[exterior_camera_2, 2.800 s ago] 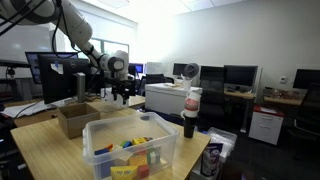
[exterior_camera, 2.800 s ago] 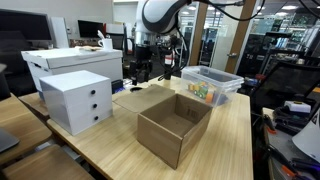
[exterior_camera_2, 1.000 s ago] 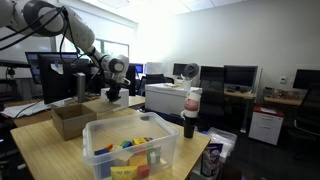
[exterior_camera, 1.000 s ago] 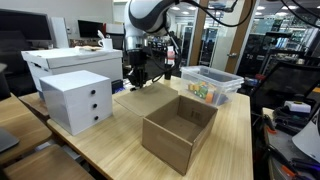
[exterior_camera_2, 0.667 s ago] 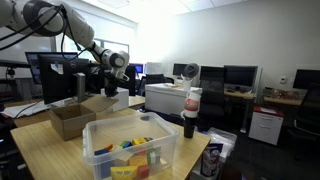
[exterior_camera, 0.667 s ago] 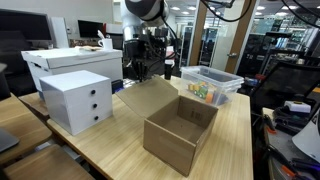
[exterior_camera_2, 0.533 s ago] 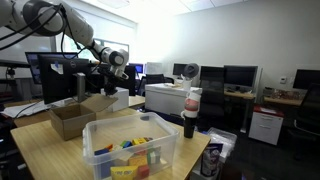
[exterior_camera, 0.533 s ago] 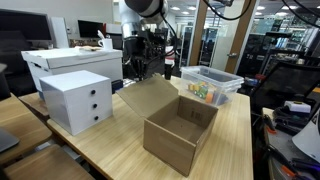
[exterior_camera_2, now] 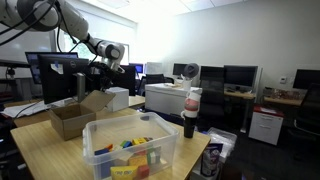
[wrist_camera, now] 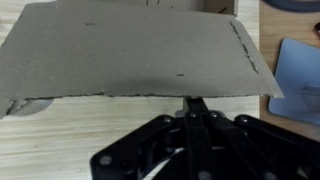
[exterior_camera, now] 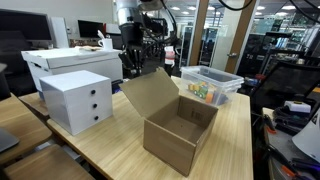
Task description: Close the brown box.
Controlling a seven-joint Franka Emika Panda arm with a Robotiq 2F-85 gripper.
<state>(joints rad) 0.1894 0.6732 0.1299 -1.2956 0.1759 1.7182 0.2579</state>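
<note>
The brown box (exterior_camera: pixel 182 137) stands open on the wooden table, its inside empty; it also shows as the brown box (exterior_camera_2: pixel 66 121) behind the clear bin. Its big flap (exterior_camera: pixel 150 92) is raised at a slant over the box's far side. My gripper (exterior_camera: pixel 141 70) is at the flap's upper edge. In the wrist view the flap (wrist_camera: pixel 130 50) fills the top of the picture. There my gripper (wrist_camera: pixel 197 101) is shut, its fingers (wrist_camera: pixel 197 110) pressed together with their tips hidden at the flap's edge. They pinch the thin flap between them.
A white three-drawer box (exterior_camera: pixel 78 101) stands beside the brown box. A clear plastic bin (exterior_camera: pixel 212 85) of coloured items sits behind it, and the same bin (exterior_camera_2: pixel 130 148) is nearest the camera. A dark bottle (exterior_camera_2: pixel 190 112) stands by the bin. Desks and monitors surround the table.
The flap has swung from nearly flat on the table to a raised slant. My gripper closed on its edge and rose with it.
</note>
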